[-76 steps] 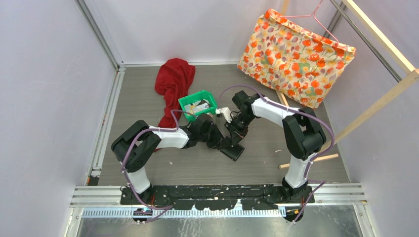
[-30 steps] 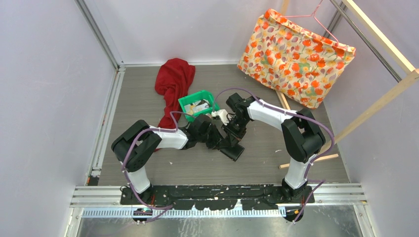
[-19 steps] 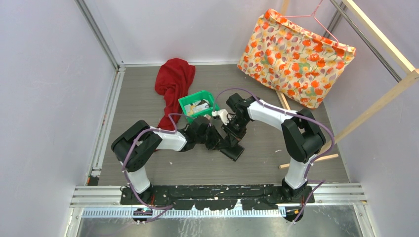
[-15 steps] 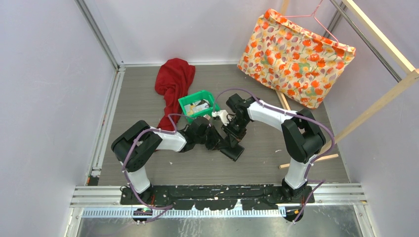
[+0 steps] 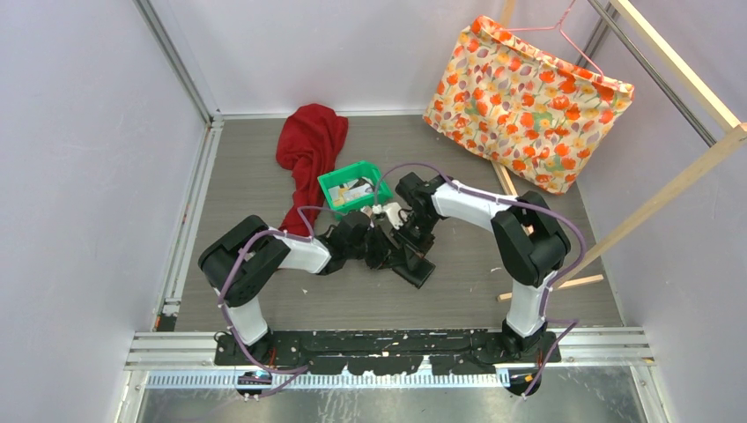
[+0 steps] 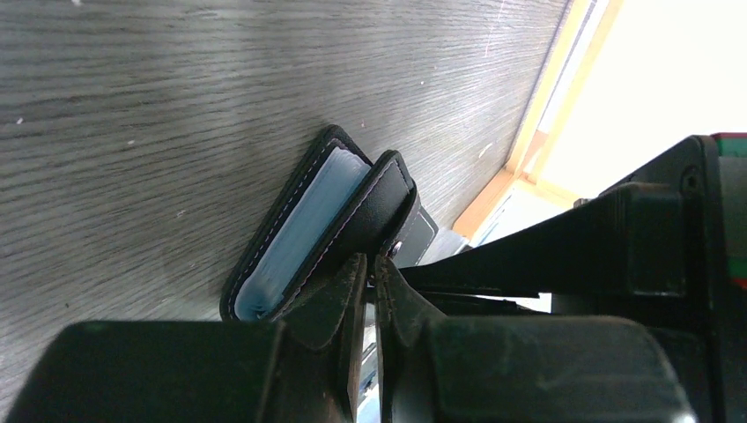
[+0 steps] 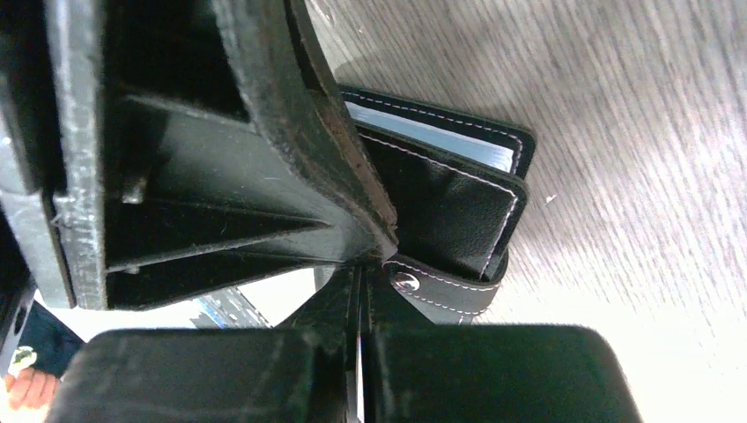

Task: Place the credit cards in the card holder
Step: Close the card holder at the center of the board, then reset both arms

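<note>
i see the card holder (image 5: 416, 266) lying on the table just on the near side of the green bin (image 5: 342, 173), toward the arm bases. it is partly open: in the left wrist view its black stitched flap stands up off a stack of pale blue glossy pockets (image 6: 299, 231), and the metal snap on its tab (image 7: 406, 282) shows in the right wrist view. i can read no brand or lettering on the leather.

the left gripper (image 6: 372, 264) is narrow, its fingers pinched on the lower edge of that flap. the right gripper (image 7: 359, 280) is closed tight right beside the snap tab; i cannot tell whether anything thin sits between its fingers.

the credit cards (image 5: 355, 187) i can make out lie inside the green bin, white and yellowish, too small for their print to be read. a red cloth (image 5: 308, 145) lies beyond the bin, touching its far left side.
</note>
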